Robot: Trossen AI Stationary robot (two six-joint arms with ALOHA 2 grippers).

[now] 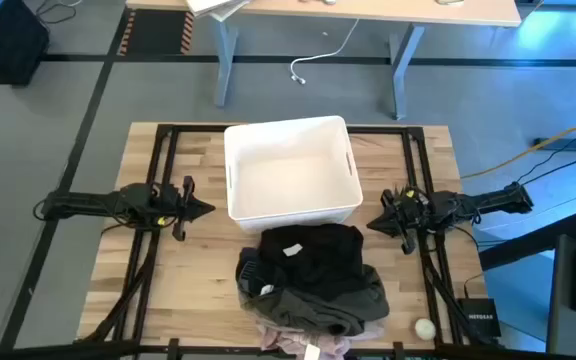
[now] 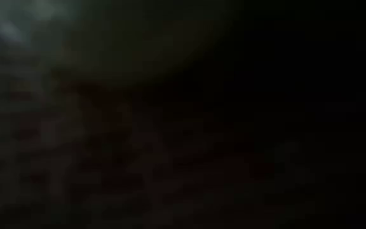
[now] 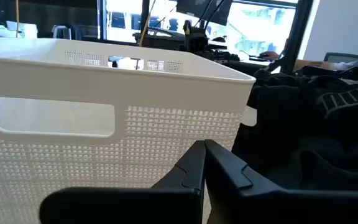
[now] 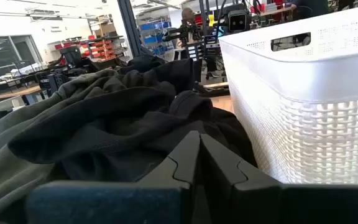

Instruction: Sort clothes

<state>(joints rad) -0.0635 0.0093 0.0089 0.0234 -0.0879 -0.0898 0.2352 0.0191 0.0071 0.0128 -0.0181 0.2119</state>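
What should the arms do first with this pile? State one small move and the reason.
Probably open the right gripper and swing it toward the black garment topping the pile. The bin looks empty, both grippers are shut and hold nothing, and the left gripper sits farther from the clothes.

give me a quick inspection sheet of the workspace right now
surface: wooden table, black frame rails.
job's things: clothes pile, black garment on top, olive and pink beneath, in front of the white bin, which looks empty.
clutter: small pale ball; black box.
grippers: left gripper and right gripper shut, flanking the bin, holding nothing.
cables: white cable, yellow cable on floor.
surroundings: desk behind; low view dark.
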